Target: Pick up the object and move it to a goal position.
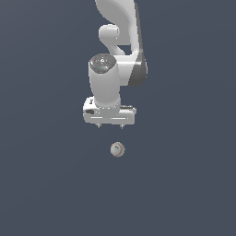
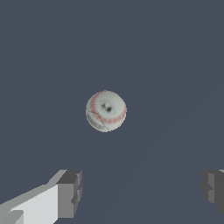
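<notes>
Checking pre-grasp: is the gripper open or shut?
Open. In the wrist view the gripper fingers stand wide apart with nothing between them, and the ball lies free, ungrasped, beyond them.

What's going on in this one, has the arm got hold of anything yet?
Not yet. A single Panda arm hangs over a plain dark surface with its gripper open and empty, fingers spread wide. The only object, a small baseball-like ball with red seams, lies on the surface, apart from the gripper and untouched. In the wrist view the ball lies beyond the fingertips, not between them, so the pick has not started.
</notes>
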